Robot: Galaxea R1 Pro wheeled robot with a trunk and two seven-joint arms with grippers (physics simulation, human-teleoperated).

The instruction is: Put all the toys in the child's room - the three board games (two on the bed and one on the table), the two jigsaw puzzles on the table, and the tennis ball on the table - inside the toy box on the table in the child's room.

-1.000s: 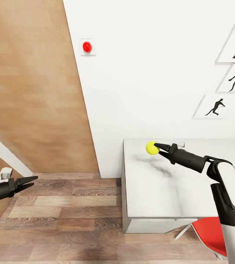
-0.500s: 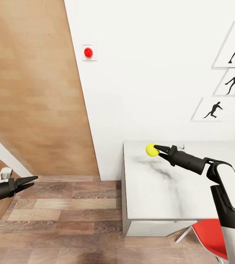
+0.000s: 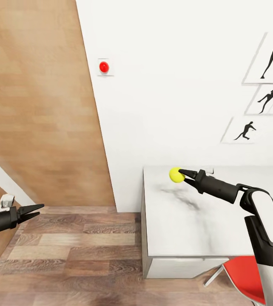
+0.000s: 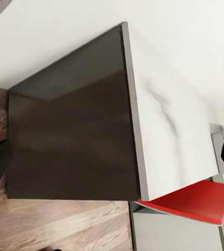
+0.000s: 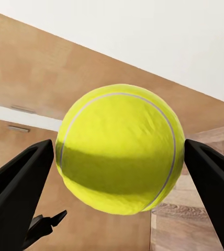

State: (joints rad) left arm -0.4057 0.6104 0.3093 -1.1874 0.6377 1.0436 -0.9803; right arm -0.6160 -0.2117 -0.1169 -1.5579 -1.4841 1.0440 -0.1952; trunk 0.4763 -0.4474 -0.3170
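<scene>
Right now, progress: one toy is in hand and, judged from this, none of the six is shown put away yet.
Tennis ball [image 3: 176,174]: gripped between the jaws of the right gripper [image 3: 182,175], held above the far left corner of the table [image 3: 183,225], clear of its top.
Right gripper: jaws closed on the ball from both sides, as the right wrist view [image 5: 120,149] confirms.
Left gripper [image 3: 38,210]: out at the left over the wood floor [image 3: 77,250], jaws wide open, carrying nothing.
Toy box: no sign of it on the visible stretch of table, so the ball has a way to travel.
Left to do: ball into the box, then three board games and two puzzles.
Surroundings: red chair [image 3: 243,274] tucked under the near edge of the table.
</scene>
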